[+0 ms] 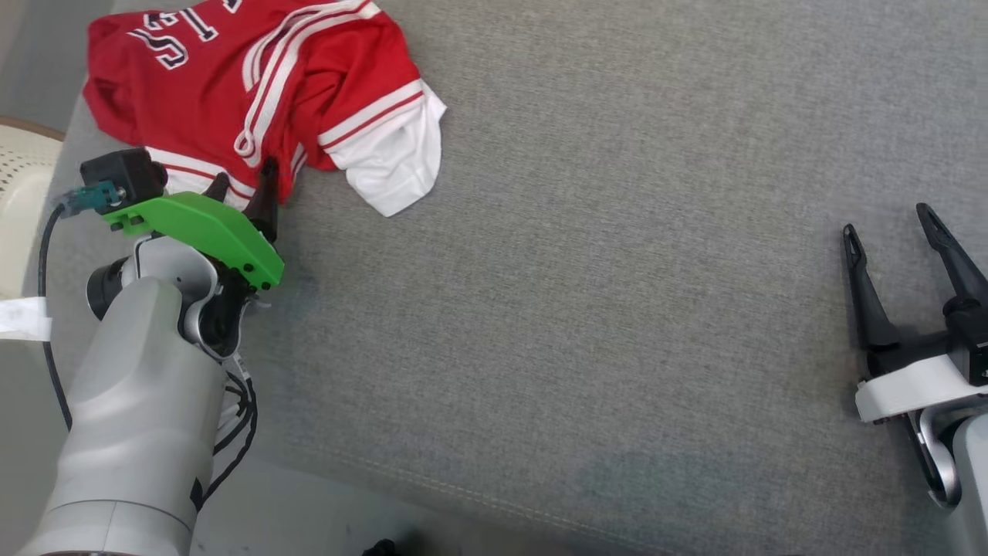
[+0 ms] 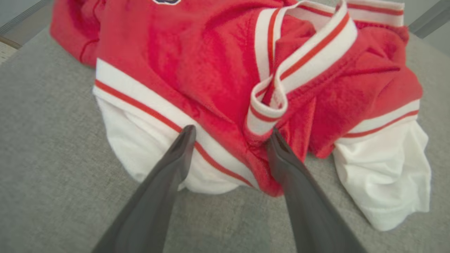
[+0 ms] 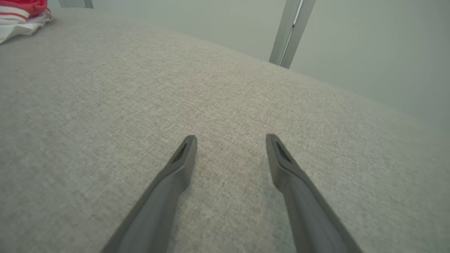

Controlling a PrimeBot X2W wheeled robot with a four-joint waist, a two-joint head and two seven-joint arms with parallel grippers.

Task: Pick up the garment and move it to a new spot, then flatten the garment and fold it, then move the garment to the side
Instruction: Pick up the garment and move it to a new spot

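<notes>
Head view, at the left edge: a cream thing with small holes (image 1: pixel 21 166), whose kind I cannot tell, stands just beside a grey cloth surface (image 1: pixel 617 293). This surface runs all the way to the right, with a stitched seam (image 1: pixel 463 493) along its near edge. Right wrist view adds a plain pale wall (image 3: pixel 369 52) beyond the surface's far side, with an upright metal strip (image 3: pixel 290 35) on it. The garment (image 1: pixel 309 69) lies crumpled at the far left of the surface. It is a red jersey with white sleeve ends, white-and-red striped bands at sleeves and collar, and dark white-edged letters on its far part. The left gripper (image 1: pixel 243 176) is at the garment's near edge, fingers spread wide and holding nothing. In the left wrist view one tip sits over the left sleeve's band and the other under the folded collar; whether they touch I cannot tell. Well to the right, the right gripper (image 1: pixel 886 220) hangs over bare cloth, also spread wide and empty.
</notes>
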